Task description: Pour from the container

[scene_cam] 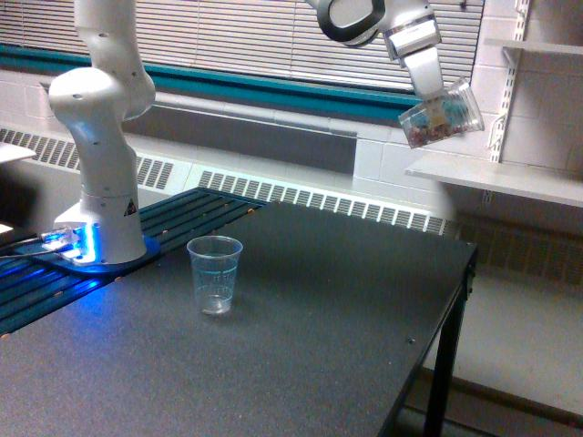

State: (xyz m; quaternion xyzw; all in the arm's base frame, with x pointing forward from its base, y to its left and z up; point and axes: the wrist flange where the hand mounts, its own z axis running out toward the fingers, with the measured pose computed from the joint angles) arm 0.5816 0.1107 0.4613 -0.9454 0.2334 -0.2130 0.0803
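Observation:
High at the exterior view's upper right, my gripper (435,98) is shut on the container (444,116), a small clear plastic tumbler. It is tipped far over onto its side, mouth toward the right, and reddish-brown and pale bits lie along its lower wall. It hangs well above the table's far right edge. A clear plastic cup (215,274) with faint bluish measuring lines stands upright on the dark table (319,337), far below and to the left of the container. That cup looks empty.
The arm's white base (100,196) stands at the table's left with a blue glow at its foot. A white wall shelf (496,177) juts out just below and right of the container. The table's right edge (455,309) drops to the floor.

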